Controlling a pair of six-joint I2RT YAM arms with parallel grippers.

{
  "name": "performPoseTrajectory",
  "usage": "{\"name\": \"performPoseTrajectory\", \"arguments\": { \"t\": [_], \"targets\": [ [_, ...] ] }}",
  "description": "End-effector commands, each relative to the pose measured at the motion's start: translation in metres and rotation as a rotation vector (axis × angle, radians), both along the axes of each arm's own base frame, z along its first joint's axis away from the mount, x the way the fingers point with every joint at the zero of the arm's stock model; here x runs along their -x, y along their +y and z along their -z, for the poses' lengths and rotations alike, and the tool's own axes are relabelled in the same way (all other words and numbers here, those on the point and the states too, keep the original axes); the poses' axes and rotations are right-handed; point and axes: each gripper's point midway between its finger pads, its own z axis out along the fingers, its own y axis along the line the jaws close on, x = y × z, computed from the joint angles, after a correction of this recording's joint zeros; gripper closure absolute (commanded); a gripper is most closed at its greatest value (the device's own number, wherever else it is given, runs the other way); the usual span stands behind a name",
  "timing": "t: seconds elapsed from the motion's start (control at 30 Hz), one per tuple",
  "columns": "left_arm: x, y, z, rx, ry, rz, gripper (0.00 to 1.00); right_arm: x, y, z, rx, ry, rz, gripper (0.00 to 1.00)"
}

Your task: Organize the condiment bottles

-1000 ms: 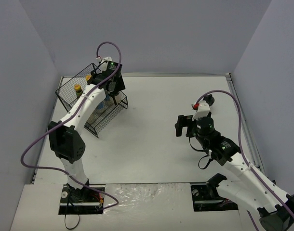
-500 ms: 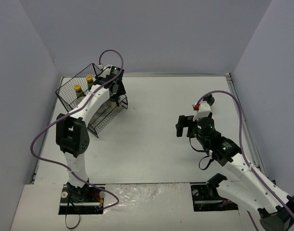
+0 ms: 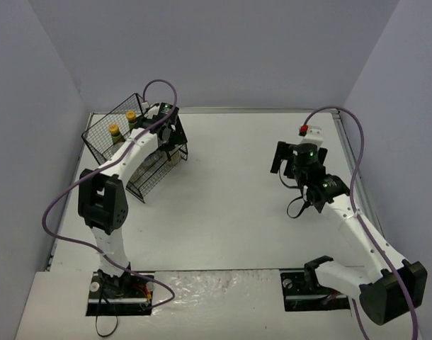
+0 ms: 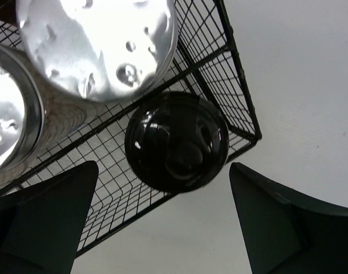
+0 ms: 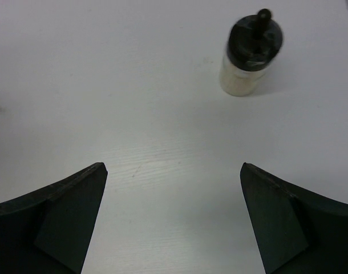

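In the left wrist view a black-capped shaker (image 4: 177, 141) stands in the corner of the black wire basket (image 4: 238, 74), beside two silver-lidded jars (image 4: 100, 45). My left gripper (image 4: 168, 220) hangs open just above the shaker, its fingers apart from the cap. In the top view it (image 3: 171, 138) is over the basket's right end, and two yellow-capped sauce bottles (image 3: 115, 130) stand at the basket's far end. My right gripper (image 5: 174, 217) is open over bare table, with a second pale black-capped shaker (image 5: 251, 54) upright a little ahead of it.
The basket (image 3: 103, 126) sits at the table's far left, near the left wall. My right gripper (image 3: 280, 159) hovers at the right side, not far from the table's right edge (image 3: 357, 177). A purple cable arcs over each arm.
My left gripper has opened and let go of the black-capped shaker in the basket. My right arm has swung back and to the right, toward the shaker on the table.
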Motion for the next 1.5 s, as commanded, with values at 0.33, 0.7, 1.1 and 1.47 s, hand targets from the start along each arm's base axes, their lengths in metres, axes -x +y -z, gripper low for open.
{"name": "performPoseTrajectory", "arguments": {
  "t": [0.33,0.7,1.1,1.47],
  "targets": [
    [0.106,-0.014,-0.077,0.201,-0.11,0.331,0.03,-0.101,-0.1,0.009,-0.041,0.016,0.28,0.0],
    [0.177,-0.005,-0.05,0.201,-0.101,0.498,0.03,-0.178,-0.12,0.049,-0.006,0.054,0.2,0.05],
    [0.178,-0.003,-0.05,0.192,-0.087,0.489,0.03,-0.183,-0.086,0.081,-0.033,0.114,0.057,0.47],
    [0.174,-0.007,-0.058,0.208,-0.104,0.5,0.03,-0.124,0.089,0.079,-0.023,0.126,-0.321,0.83]
  ]
}}
